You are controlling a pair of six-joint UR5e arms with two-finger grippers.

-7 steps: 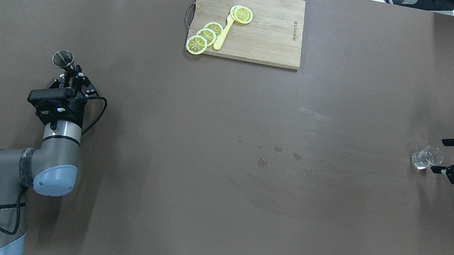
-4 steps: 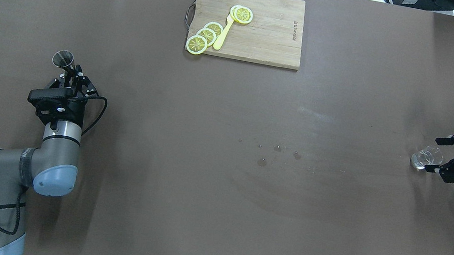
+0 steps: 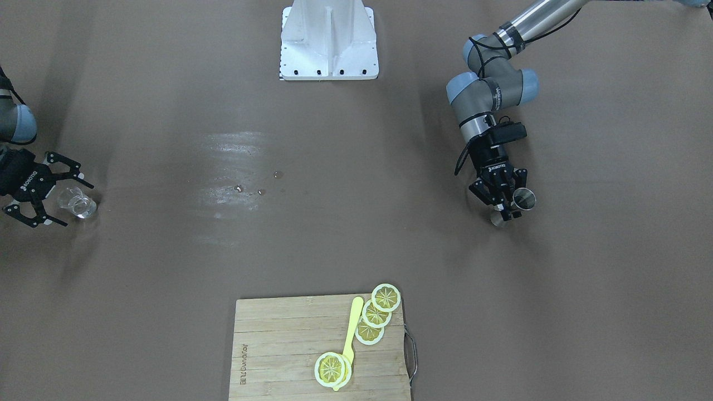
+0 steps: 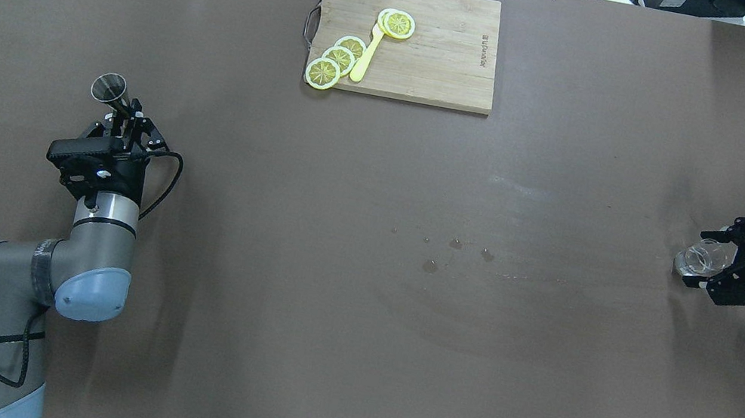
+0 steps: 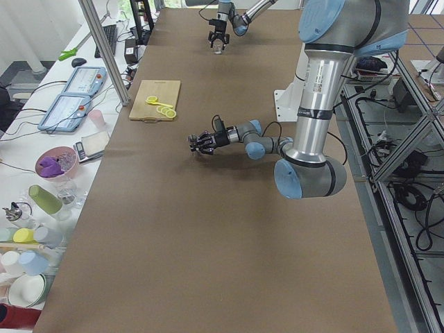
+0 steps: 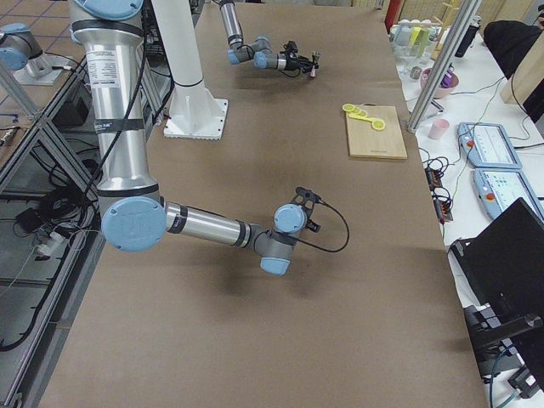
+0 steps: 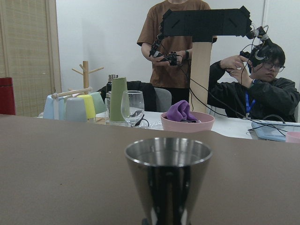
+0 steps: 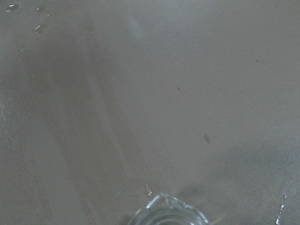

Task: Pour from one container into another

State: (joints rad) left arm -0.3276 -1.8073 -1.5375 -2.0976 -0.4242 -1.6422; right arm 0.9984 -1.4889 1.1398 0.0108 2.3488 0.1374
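Steel cup (image 4: 106, 87) is sitting in your left pincer (image 4: 126, 126), which is clamping its lower body; the rim is facing up in the left wrist view. Your right pincer (image 4: 699, 260) is hanging released, fingers spreading either side of the clear glass (image 4: 705, 254), which is resting on the brown surface (image 4: 354, 313) far to the right, well apart from the cup. Droplets (image 4: 454, 243) are lying mid-surface. Wooden board (image 4: 444, 61) with lemon slices (image 4: 338, 57) is sitting at the far edge
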